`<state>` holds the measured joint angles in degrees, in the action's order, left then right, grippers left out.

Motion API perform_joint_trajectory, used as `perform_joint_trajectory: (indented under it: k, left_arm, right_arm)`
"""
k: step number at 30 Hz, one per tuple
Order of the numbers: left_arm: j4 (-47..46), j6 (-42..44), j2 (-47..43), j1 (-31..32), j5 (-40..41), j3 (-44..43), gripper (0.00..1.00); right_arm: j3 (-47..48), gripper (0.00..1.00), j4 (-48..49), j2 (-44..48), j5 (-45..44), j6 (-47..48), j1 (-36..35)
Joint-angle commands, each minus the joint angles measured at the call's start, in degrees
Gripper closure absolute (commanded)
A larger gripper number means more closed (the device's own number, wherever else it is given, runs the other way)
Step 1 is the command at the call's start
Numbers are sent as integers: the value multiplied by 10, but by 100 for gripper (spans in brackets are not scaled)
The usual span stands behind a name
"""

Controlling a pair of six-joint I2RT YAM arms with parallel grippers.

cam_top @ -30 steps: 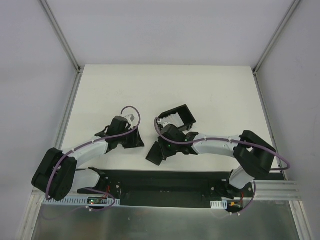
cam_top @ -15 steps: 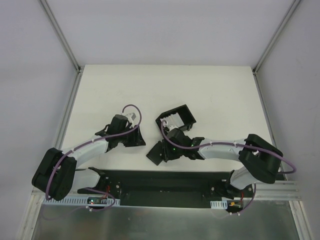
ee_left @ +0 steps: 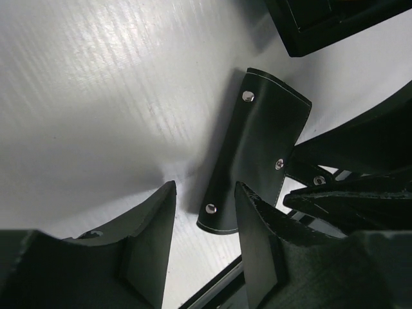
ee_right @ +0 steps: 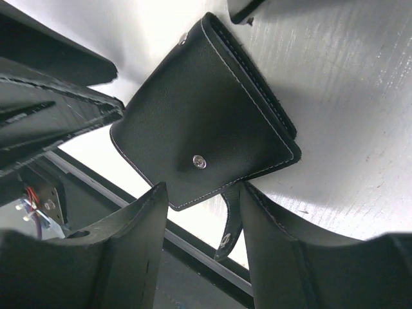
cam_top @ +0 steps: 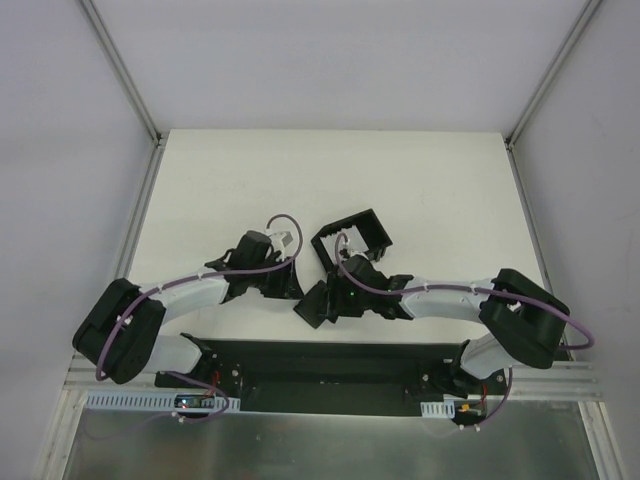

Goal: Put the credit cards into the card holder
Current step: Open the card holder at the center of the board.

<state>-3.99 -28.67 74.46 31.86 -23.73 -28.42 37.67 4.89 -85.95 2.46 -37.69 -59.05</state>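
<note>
One black card holder (cam_top: pixel 318 303), one black walled tray (cam_top: pixel 378 232) and two robot hands, left hand (ee_left: pixel 205 193) and right hand (ee_right: pixel 203 193), show on the one tabletop (cam_top: pixel 230 180).

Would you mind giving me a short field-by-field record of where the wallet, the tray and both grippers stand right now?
card holder: folded shut, on the white table, clasp tab undone and trailing
black tray: just beyond the card holder, apart from it
left gripper: open, one end of the card holder just ahead of its fingertips
right gripper: open, fingertips either side of the card holder's edge, not clamped on it
</note>
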Motion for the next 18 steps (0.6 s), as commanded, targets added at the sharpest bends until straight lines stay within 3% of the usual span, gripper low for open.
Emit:
perform_joint_trajectory:
  k: [1, 5, 8, 18]
  left_arm:
    - [-36, 8, 29, 20, -18, -16, 62]
    - [-50, -6, 53, 39, -12, -13, 77]
    - [-55, -24, 51, 52, 4, -4, 81]
    - [-59, -45, 35, 55, 14, 13, 83]
  right_arm:
    - [-19, 48, -25, 3, -51, -56, 5]
    - [-17, 48, -33, 15, -78, -82, 6]
    - [-11, 51, -40, 25, -92, -85, 7]
    - [-19, 52, 8, 25, -55, -99, 17]
